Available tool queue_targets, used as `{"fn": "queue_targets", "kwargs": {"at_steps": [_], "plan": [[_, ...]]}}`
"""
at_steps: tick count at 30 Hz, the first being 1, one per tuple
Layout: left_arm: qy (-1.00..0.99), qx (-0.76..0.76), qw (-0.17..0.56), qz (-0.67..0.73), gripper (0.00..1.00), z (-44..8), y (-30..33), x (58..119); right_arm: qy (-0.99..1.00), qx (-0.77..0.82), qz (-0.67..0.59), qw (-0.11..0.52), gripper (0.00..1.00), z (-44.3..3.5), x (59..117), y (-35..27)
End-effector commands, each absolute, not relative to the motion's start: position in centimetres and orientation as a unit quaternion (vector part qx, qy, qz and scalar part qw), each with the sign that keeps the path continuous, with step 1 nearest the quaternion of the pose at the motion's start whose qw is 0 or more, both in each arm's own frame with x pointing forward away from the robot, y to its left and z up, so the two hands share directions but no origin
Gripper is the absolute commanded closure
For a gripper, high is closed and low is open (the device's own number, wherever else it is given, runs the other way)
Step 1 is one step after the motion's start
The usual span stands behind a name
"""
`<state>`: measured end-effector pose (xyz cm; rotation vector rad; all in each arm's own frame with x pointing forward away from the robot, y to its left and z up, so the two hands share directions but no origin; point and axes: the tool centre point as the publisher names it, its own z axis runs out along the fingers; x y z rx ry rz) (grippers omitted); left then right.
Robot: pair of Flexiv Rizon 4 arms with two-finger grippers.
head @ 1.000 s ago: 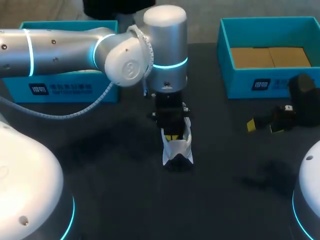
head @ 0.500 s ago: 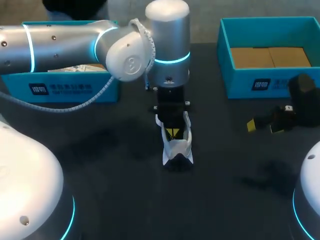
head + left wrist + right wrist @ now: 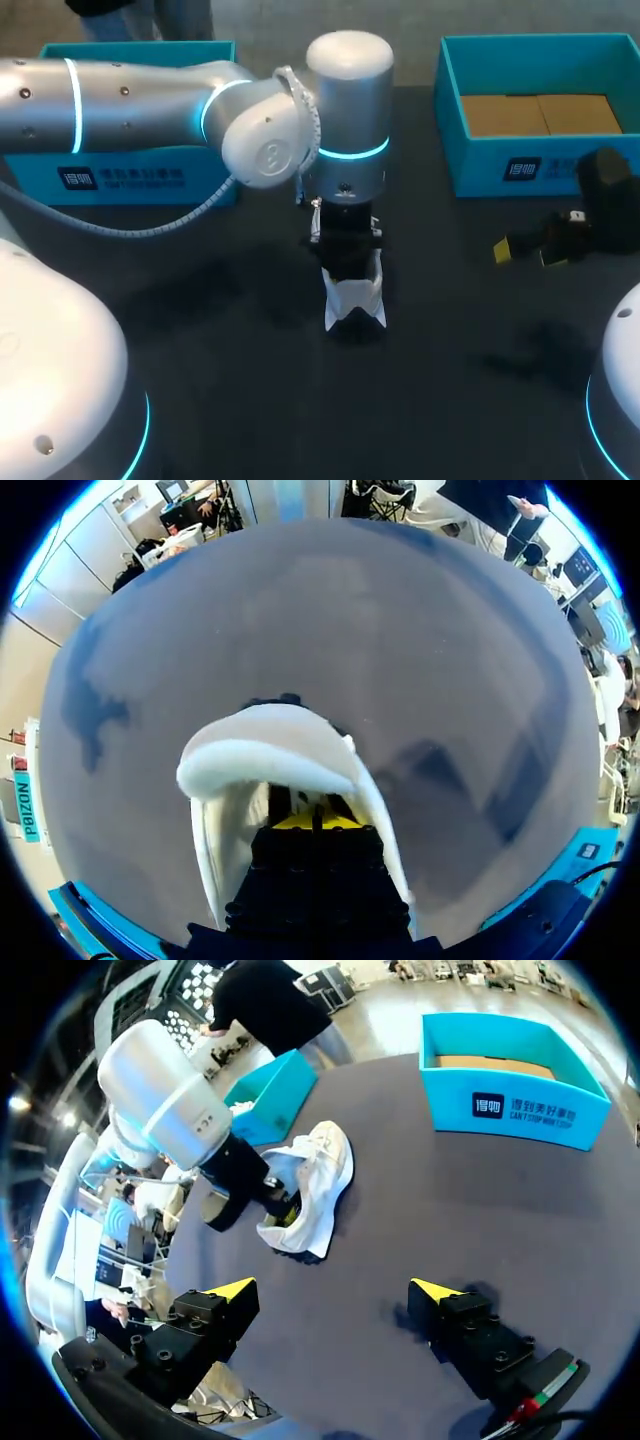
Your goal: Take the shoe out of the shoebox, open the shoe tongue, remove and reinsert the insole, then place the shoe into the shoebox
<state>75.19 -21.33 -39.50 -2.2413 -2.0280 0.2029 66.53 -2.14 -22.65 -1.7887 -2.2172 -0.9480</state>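
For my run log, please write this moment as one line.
shoe: on table | left gripper: inside shoe | right gripper: open, empty, away from shoe

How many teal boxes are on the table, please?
2: the left box at the rear left, partly behind the left arm; the right box at the rear right.

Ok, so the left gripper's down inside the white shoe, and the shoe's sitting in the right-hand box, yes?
No. The left gripper is inside the white shoe, but the shoe stands on the table, outside the right-hand box; the head view shows it.
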Motion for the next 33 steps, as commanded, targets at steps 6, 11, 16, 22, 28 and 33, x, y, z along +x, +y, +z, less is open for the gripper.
{"fn": "queue_targets", "kwargs": {"at_steps": [6, 11, 16, 22, 28, 33], "plan": [[-0.682, -0.727, 0.023, 0.072, 1.00, -40.8, -22.7, 75.0, -0.736, -0.595, -0.315, 0.068, 0.00, -22.7, 66.4, -2.1], [-0.685, -0.725, -0.008, 0.072, 1.00, -38.3, -22.3, 75.9, -0.736, -0.595, -0.315, 0.068, 0.00, -22.7, 66.4, -2.1], [-0.695, -0.714, -0.049, 0.068, 1.00, -36.6, -21.8, 77.1, -0.736, -0.595, -0.315, 0.068, 0.00, -22.7, 66.4, -2.1], [-0.693, -0.718, -0.041, 0.044, 1.00, -37.6, -21.9, 77.6, -0.736, -0.595, -0.315, 0.068, 0.00, -22.7, 66.4, -2.1], [-0.694, -0.719, -0.021, 0.026, 1.00, -39.2, -22.0, 77.2, -0.736, -0.595, -0.315, 0.068, 0.00, -22.7, 66.4, -2.1], [-0.690, -0.723, -0.010, 0.021, 1.00, -40.9, -22.1, 76.5, -0.736, -0.595, -0.315, 0.068, 0.00, -22.7, 66.4, -2.1]]}}
